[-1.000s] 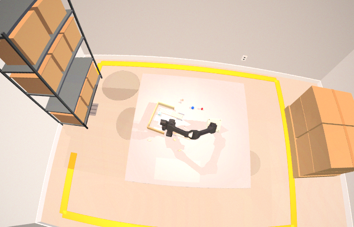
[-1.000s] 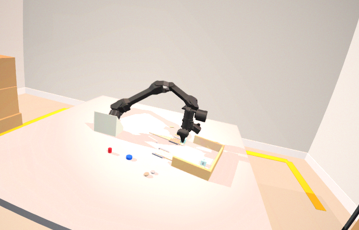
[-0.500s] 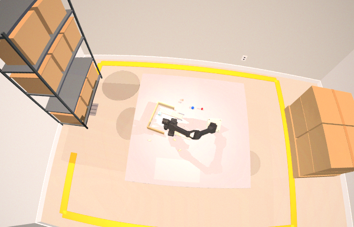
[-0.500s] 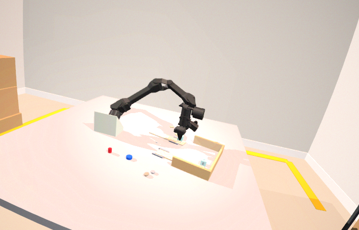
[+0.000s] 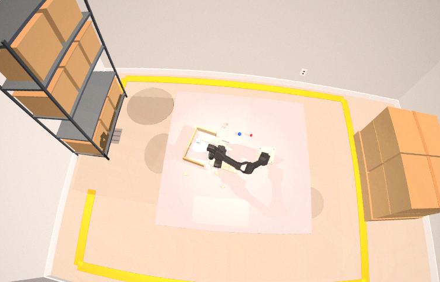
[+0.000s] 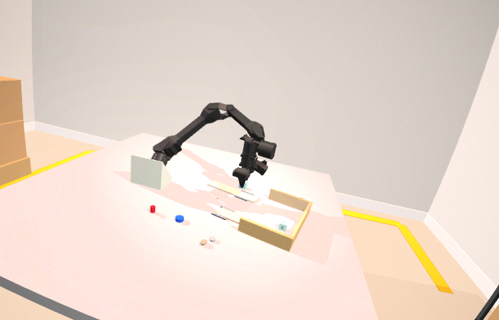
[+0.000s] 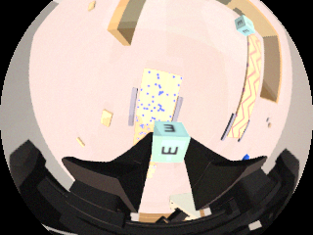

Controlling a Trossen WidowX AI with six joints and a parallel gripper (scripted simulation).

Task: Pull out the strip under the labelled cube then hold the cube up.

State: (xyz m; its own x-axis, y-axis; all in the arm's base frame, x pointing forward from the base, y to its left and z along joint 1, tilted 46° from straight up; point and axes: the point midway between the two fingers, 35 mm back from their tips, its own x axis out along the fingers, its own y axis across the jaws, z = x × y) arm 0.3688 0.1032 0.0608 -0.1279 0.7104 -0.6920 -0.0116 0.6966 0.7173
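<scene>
My gripper (image 6: 242, 185) (image 7: 167, 136) is shut on a pale teal cube (image 7: 170, 147) marked E, with one finger on each side. It holds the cube just above the blue-speckled strip (image 7: 158, 93) (image 6: 230, 191), apart from it as far as I can tell. That strip lies flat between two grey rails. A second teal cube (image 7: 245, 25) (image 6: 282, 226) (image 5: 198, 141) marked E sits at the far end of the zigzag strip (image 7: 250, 80) (image 5: 211, 140), inside the frame. The arm hides the gripper and the held cube in the top view.
A low three-sided wooden frame (image 5: 190, 143) (image 6: 266, 233) stands open towards the arm. Grey rails (image 7: 133, 107) flank the strips. A red cylinder (image 5: 251, 135) (image 6: 152, 209) and a blue disc (image 5: 239, 133) (image 6: 179, 219) stand to one side. Small tan pieces (image 7: 107, 117) lie about.
</scene>
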